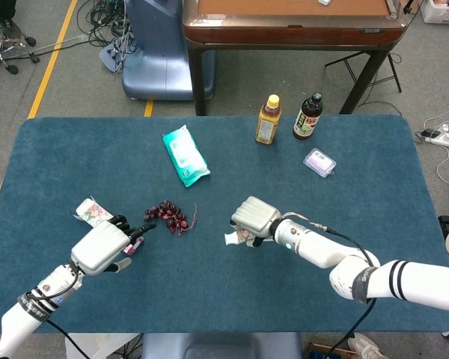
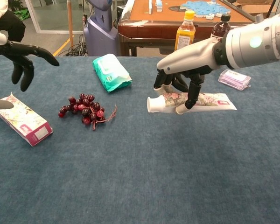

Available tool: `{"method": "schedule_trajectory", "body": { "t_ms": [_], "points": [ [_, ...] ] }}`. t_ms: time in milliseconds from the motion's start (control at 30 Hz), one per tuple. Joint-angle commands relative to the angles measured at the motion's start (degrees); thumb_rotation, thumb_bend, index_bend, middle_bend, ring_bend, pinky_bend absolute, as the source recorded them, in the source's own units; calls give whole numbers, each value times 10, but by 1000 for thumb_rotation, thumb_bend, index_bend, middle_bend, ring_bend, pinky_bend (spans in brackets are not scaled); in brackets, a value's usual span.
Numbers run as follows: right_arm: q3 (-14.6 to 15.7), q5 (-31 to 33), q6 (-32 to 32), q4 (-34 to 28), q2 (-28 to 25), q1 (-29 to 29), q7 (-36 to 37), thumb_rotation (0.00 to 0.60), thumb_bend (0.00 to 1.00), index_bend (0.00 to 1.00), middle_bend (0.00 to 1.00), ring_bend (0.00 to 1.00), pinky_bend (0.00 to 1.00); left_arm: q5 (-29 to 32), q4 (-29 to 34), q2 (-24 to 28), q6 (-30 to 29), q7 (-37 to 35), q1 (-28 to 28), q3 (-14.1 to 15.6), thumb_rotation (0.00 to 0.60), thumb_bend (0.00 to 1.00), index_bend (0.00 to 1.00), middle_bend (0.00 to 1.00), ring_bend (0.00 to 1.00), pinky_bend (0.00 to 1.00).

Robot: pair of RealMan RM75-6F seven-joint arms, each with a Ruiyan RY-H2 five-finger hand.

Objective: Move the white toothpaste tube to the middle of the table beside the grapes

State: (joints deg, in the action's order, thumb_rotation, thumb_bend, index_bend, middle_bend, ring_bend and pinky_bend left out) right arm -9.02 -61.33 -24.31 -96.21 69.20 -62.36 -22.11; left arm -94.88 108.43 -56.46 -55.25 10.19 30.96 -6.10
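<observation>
My right hand (image 1: 256, 217) (image 2: 183, 81) grips the white toothpaste tube (image 2: 210, 100) near its cap end (image 1: 232, 239), holding it level just above the blue table (image 1: 232, 299), right of the middle. The dark red grapes (image 1: 167, 215) (image 2: 84, 110) lie to the left of the tube's cap. My left hand (image 1: 103, 247) (image 2: 19, 56) hovers open, fingers spread, over the flowered box (image 1: 90, 211) (image 2: 22, 120) at the left, and holds nothing.
A green wipes pack (image 1: 185, 155) (image 2: 111, 71) lies behind the grapes. A yellow bottle (image 1: 268, 120), a dark bottle (image 1: 307, 117) and a small clear case (image 1: 319, 161) stand at the back right. A wooden table (image 1: 292, 22) is beyond the far edge.
</observation>
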Motion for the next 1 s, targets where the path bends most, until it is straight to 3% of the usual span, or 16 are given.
{"method": "schedule_trajectory", "body": {
  "t_ms": [33,600,1000],
  "points": [
    [1,-4,4,11,10,-12,12,600,981,741,679,607,468,-2,8,-10,26,26,22,1,600,204,112,503,467,262],
    [28,27,2,32,47,-79,27,600,982,742,679,616,468,77,22,-71,99,211,94,-7,600,204,60,508,467,262],
    [53,69,-5,53,72,-120,25,600,985,748,682,624,468,119,33,-90,118,267,130,-1,600,204,60,508,464,262]
  ]
}}
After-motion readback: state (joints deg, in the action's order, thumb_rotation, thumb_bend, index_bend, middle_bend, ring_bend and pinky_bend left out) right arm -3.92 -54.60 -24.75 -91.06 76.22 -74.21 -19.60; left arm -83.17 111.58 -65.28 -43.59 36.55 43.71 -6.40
